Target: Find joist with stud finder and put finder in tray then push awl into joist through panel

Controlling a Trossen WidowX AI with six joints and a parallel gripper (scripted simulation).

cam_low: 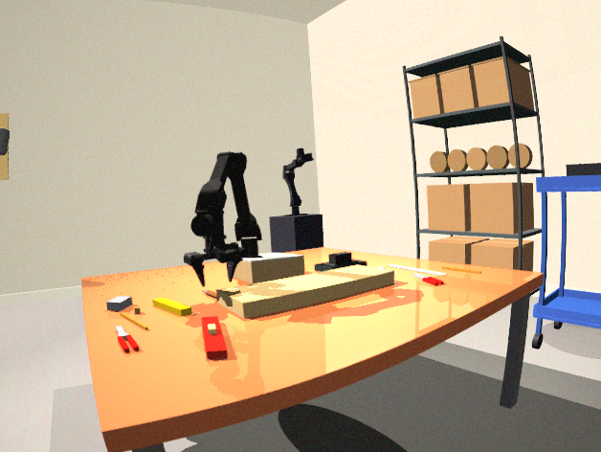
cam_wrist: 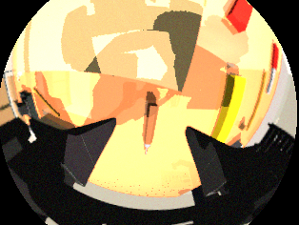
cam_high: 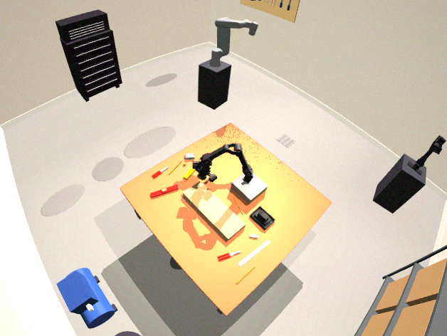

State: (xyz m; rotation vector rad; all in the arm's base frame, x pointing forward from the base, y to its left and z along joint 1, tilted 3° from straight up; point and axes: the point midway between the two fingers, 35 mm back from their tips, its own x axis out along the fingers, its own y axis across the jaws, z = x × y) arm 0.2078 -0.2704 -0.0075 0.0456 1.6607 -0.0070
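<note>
The awl [cam_wrist: 149, 121] [cam_low: 211, 293] lies on the table beside the end of the pale floor panel [cam_high: 216, 213] [cam_low: 321, 292], its thin tip pointing away from the panel. My gripper [cam_low: 216, 282] [cam_wrist: 151, 125] is open and empty, fingers pointing down. It hangs above the awl, which shows between and below the fingertips in the wrist view. In the top view the arm hides the awl. The black stud finder [cam_high: 263, 216] [cam_low: 340, 259] sits in the black tray [cam_high: 256, 223] [cam_low: 321, 266]. The gripper's shadow covers part of the panel; no hole can be made out.
A yellow block [cam_high: 189, 174] [cam_low: 171, 305] and a red level [cam_high: 164, 191] [cam_low: 213, 340] lie near the panel's same end. The white-topped box [cam_high: 249, 188] [cam_low: 272, 268] under the arm's base stands beside the panel. A pencil [cam_high: 237, 205] lies between panel and tray.
</note>
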